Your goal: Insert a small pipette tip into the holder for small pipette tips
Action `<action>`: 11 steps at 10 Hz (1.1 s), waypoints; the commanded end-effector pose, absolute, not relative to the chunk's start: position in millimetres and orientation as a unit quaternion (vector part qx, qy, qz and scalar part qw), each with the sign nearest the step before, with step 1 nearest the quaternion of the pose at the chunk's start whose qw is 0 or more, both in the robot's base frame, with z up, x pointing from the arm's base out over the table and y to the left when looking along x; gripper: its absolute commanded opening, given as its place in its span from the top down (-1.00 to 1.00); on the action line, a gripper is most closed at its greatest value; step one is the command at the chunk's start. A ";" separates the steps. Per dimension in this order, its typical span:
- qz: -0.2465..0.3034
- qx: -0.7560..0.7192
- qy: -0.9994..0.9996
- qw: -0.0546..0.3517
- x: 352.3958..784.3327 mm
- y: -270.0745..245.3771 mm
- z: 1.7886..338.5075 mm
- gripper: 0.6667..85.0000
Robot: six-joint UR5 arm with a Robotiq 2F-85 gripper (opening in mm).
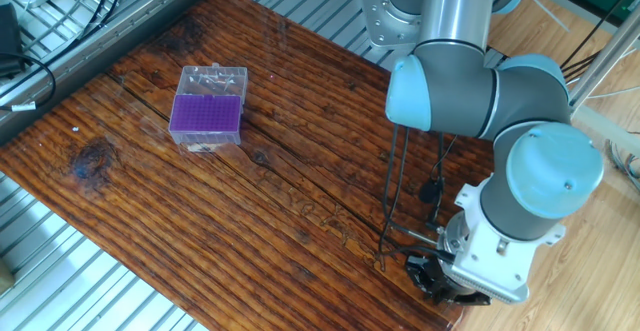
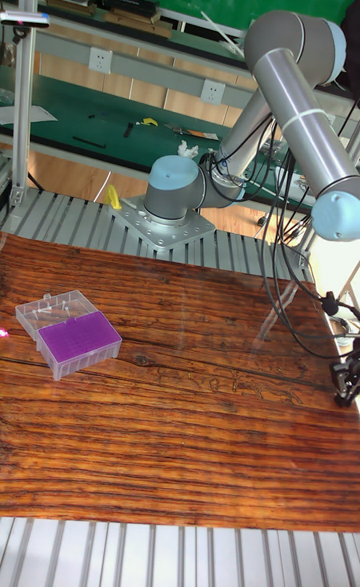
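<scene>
The holder for small pipette tips (image 1: 207,117) is a small clear box with a purple grid top and its clear lid folded back, standing on the left part of the wooden table (image 1: 250,211). In the tall fixed view the holder (image 2: 79,339) sits at the left. My gripper (image 1: 436,279) is dark and low at the table's near right edge, far from the holder; the white wrist covers part of it. The tall view shows the gripper (image 2: 345,379) at the right border, partly cut off. A few small pipette tips lie in the open lid; whether the fingers hold one is hidden.
The arm's base (image 2: 170,215) is bolted behind the table's far edge. Black cables (image 1: 395,186) hang from the arm over the table's right side. Metal slats (image 1: 60,271) surround the wooden top. Cables and equipment (image 1: 30,31) lie at the far left.
</scene>
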State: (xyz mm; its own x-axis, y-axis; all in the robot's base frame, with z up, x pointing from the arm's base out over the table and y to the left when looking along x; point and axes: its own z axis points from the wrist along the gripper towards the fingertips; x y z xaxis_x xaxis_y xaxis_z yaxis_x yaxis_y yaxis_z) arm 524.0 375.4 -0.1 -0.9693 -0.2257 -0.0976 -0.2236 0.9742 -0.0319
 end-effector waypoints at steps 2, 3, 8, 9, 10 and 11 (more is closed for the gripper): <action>-0.012 -0.107 0.993 0.052 526.7 372.5 0.8 0.65; -0.013 -0.107 0.993 0.051 526.5 372.2 1.9 0.67; -0.019 -0.115 0.992 0.054 526.0 369.2 21.2 0.75; -0.030 -0.124 0.990 0.056 528.2 362.2 28.5 0.78; -0.033 -0.134 0.989 0.059 530.8 357.3 34.1 0.80; -0.038 -0.153 0.985 0.067 537.6 347.2 38.9 0.80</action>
